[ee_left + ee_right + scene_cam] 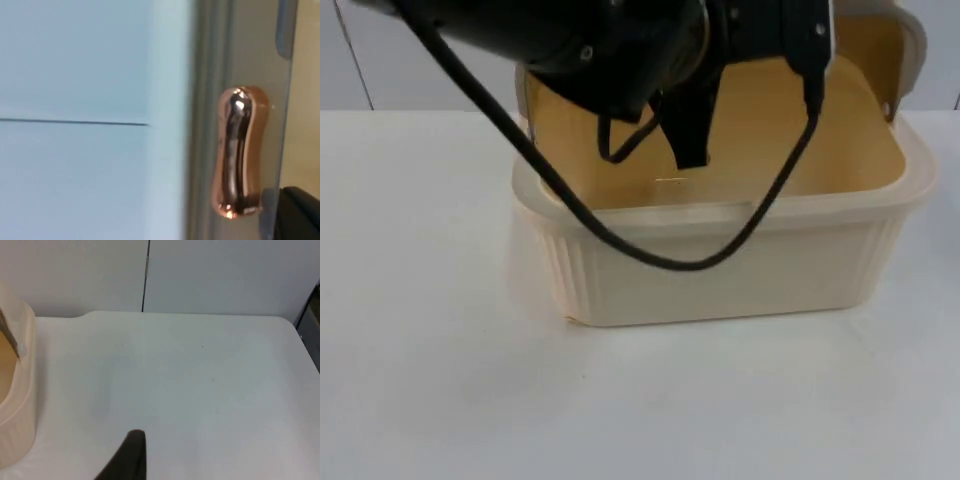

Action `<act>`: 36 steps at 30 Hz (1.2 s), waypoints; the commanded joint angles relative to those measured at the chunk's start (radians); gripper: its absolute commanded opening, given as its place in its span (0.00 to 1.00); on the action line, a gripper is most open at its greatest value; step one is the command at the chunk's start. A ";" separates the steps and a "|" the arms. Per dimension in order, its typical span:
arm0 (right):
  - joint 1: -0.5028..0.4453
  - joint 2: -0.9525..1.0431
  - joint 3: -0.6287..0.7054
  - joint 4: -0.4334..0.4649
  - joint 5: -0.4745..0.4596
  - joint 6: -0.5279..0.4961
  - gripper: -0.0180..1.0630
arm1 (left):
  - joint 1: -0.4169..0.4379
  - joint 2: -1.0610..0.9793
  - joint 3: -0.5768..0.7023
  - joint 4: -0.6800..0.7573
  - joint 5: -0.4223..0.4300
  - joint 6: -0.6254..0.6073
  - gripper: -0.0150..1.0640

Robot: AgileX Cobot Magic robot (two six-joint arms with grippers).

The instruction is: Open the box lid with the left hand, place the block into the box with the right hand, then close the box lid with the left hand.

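Overhead and wrist views, one moment. I count one cream box on the white table, open, its tan inside bare where I can see it; one lid stands raised along the far edge. The left arm reaches in over the box from the far left, and the left gripper hangs above the open interior. The left wrist view adds what the overhead view hides: one shiny copper knob on the grey lid panel, just beside the gripper's black tip. I cannot tell whether that gripper is wide, narrow or holding anything. The right wrist view gives the right gripper low over bare table, beside the box's rounded end, facing the grey partition wall; its state I cannot tell either
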 commanded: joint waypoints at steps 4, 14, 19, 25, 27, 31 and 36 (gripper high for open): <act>0.004 0.002 -0.007 -0.001 -0.004 0.006 0.98 | 0.031 -0.009 -0.032 -0.003 -0.018 -0.002 0.01; 0.004 0.002 -0.007 -0.003 -0.002 0.006 0.98 | 0.008 -0.012 -0.032 -0.065 -0.005 0.002 0.01; 0.004 0.002 -0.007 -0.005 -0.002 0.006 0.98 | -0.043 -0.067 -0.013 -0.667 -0.146 0.402 0.01; 0.004 0.002 -0.007 -0.005 -0.002 0.006 0.98 | -0.035 -0.214 0.084 -1.401 -0.177 0.953 0.01; 0.004 0.002 -0.007 -0.005 -0.002 0.006 0.98 | -0.029 -0.260 0.108 -1.452 -0.171 0.965 0.01; 0.004 0.002 -0.007 -0.005 -0.002 0.013 0.98 | 0.034 -0.445 0.200 -1.474 -0.214 0.799 0.01; 0.004 0.002 -0.007 -0.005 -0.002 0.025 0.98 | 0.225 -0.611 0.242 -1.441 -0.230 0.499 0.01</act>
